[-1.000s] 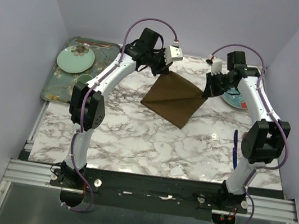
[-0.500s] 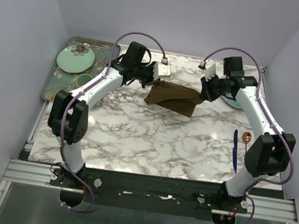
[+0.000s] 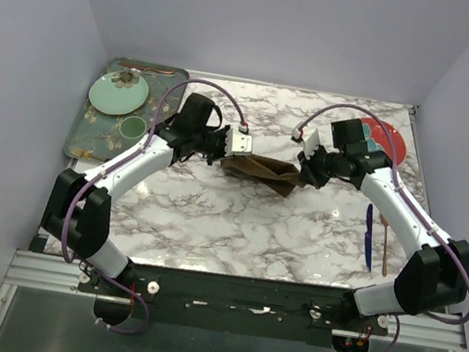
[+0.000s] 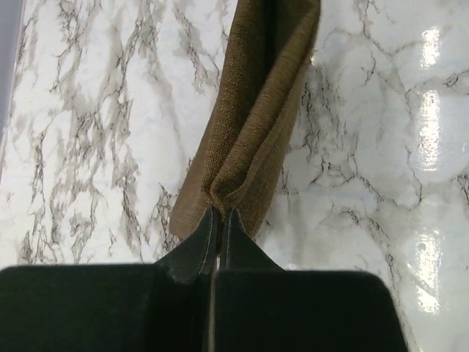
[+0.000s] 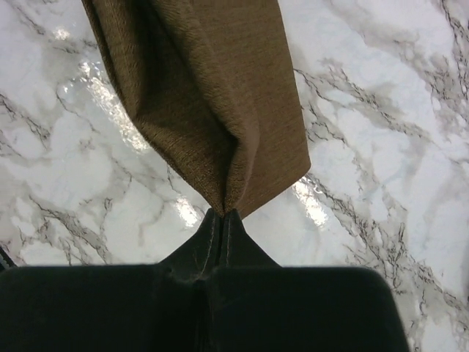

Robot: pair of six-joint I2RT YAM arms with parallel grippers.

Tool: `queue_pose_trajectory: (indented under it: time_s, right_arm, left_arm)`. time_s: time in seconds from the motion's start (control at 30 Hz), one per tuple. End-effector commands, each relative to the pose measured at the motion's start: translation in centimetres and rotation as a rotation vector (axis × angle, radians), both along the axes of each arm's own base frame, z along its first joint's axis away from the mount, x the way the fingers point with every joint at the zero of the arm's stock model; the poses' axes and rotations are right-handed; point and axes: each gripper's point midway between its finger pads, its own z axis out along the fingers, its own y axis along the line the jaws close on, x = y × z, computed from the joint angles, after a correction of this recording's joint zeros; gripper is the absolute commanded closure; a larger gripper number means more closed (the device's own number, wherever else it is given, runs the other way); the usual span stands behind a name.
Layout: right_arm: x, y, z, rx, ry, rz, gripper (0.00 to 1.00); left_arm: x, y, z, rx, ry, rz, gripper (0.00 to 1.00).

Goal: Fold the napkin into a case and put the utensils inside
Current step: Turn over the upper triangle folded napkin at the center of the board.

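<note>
Your left claw (image 4: 218, 218) and right claw (image 5: 222, 218) each clench one napkin (image 3: 263, 173) end; its long axis runs between them, apparently sagging.

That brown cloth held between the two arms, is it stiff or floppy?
Probably floppy: the napkin creases and bunches between its pinched ends. Likely light: the left end effector and right end effector carry it by small fingertip pinches.
</note>
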Motion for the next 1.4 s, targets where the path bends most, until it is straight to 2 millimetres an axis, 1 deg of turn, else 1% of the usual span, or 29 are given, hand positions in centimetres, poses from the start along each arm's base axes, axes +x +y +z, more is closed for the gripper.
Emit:
queue_pose_trajectory:
  time_s: [0.0,0.07,0.17,0.3,0.43,0.5,0.57,0.6,0.63,0.67,0.7,0.73,0.77,0.8,0.83,0.9,0.93,0.97,1.0,1.03,1.07,1.1,1.13,1.17,1.2,1.23,1.27,1.33,1.37]
  right_arm:
    - [1.1,0.4,3.0,0.024,-0.089,-0.038,0.99]
    - [1.7,0.5,5.2,0.046,-0.128,-0.064,1.0]
    - [2.1,0.2,7.1,0.047,-0.168,-0.089,0.99]
    - [3.0,-0.5,8.5,0.02,-0.222,-0.119,0.99]
    - [4.4,-0.7,9.3,-0.005,-0.262,-0.132,1.0]
    - [5.9,-1.0,9.2,-0.033,-0.288,-0.15,1.0]
    - [7.6,-1.1,10.4,-0.039,-0.344,-0.165,1.0]
    - [8.6,-1.1,9.6,-0.056,-0.337,-0.176,0.99]
    - [9.6,-1.6,9.9,-0.059,-0.347,-0.194,1.0]
    - [10.8,-1.6,11.0,-0.051,-0.376,-0.205,0.99]
    - [11.7,-1.7,11.7,-0.053,-0.396,-0.211,0.99]
    - [12.9,-1.9,11.0,-0.064,-0.388,-0.219,0.99]
    - [14.1,-1.9,12.7,-0.051,-0.436,-0.227,1.0]
    - [14.8,-2.0,13.1,-0.063,-0.459,-0.222,1.0]
    - [15.5,-2.1,12.8,-0.071,-0.463,-0.218,1.0]
    - [16.1,-1.9,13.8,-0.075,-0.51,-0.187,1.0]
    - [16.0,-1.7,13.8,-0.073,-0.519,-0.161,1.0]
    - [15.4,-1.5,15.1,-0.057,-0.56,-0.134,0.99]
    - [14.4,-1.2,12.9,-0.067,-0.54,-0.076,0.99]
    - [13.8,-1.0,12.3,-0.069,-0.553,-0.049,0.99]
    - [13.3,-0.6,12.4,-0.067,-0.594,-0.021,1.0]
    - [12.0,-0.7,12.7,-0.078,-0.635,0.016,1.0]
    - [10.1,-0.2,8.8,-0.092,-0.581,0.07,0.99]
    - [9.2,0.1,7.6,-0.098,-0.599,0.103,0.99]
    - [8.0,0.2,7.5,-0.117,-0.641,0.148,1.0]
    - [5.3,1.0,2.8,-0.143,-0.572,0.221,1.0]
    - [4.3,1.5,1.6,-0.147,-0.582,0.259,1.0]
    - [1.0,3.2,-0.8,-0.174,-0.594,0.375,1.0]
    - [-1.0,3.2,-3.7,-0.195,-0.559,0.419,1.0]
  left_arm:
    - [0.4,-0.2,3.8,-0.053,-0.053,0.036,1.0]
    - [0.9,-0.4,5.9,-0.086,-0.089,0.054,1.0]
    - [1.1,-0.5,8.6,-0.126,-0.126,0.07,1.0]
    - [1.3,-0.2,10.4,-0.136,-0.164,0.087,1.0]
    - [2.3,0.1,10.4,-0.126,-0.192,0.105,1.0]
    - [3.3,0.2,9.7,-0.119,-0.188,0.125,1.0]
    - [4.6,0.3,9.9,-0.129,-0.214,0.147,1.0]
    - [5.4,0.2,9.2,-0.122,-0.21,0.149,1.0]
    - [6.3,0.2,9.3,-0.126,-0.231,0.16,1.0]
    - [7.1,0.0,9.8,-0.136,-0.25,0.168,1.0]
    - [8.1,-0.2,8.9,-0.131,-0.239,0.174,1.0]
    - [9.1,-0.3,9.4,-0.143,-0.26,0.182,1.0]
    - [10.0,-0.3,10.4,-0.155,-0.288,0.19,1.0]
    - [11.0,-0.4,9.7,-0.152,-0.289,0.199,1.0]
    - [11.8,-0.3,10.6,-0.165,-0.333,0.204,1.0]
    - [12.7,0.0,11.0,-0.167,-0.369,0.205,1.0]
    - [13.0,-0.1,12.0,-0.184,-0.411,0.198,1.0]
    - [12.7,0.0,11.5,-0.165,-0.43,0.177,1.0]
    - [11.8,0.1,11.9,-0.167,-0.447,0.149,1.0]
    - [11.2,0.0,11.7,-0.169,-0.461,0.128,1.0]
    - [10.0,0.2,8.9,-0.135,-0.435,0.093,1.0]
    - [8.3,0.2,9.0,-0.135,-0.459,0.043,1.0]
    - [7.2,0.4,7.7,-0.118,-0.458,0.015,1.0]
    - [5.1,0.9,3.2,-0.075,-0.395,-0.014,1.0]
    - [3.6,1.2,2.7,-0.049,-0.457,-0.073,1.0]
    - [2.3,1.5,1.2,-0.024,-0.465,-0.102,1.0]
    - [0.0,2.3,-3.0,0.021,-0.414,-0.134,1.0]
    - [-2.5,3.0,-4.9,0.075,-0.466,-0.207,1.0]
    - [-4.7,3.5,-7.6,0.104,-0.426,-0.239,1.0]
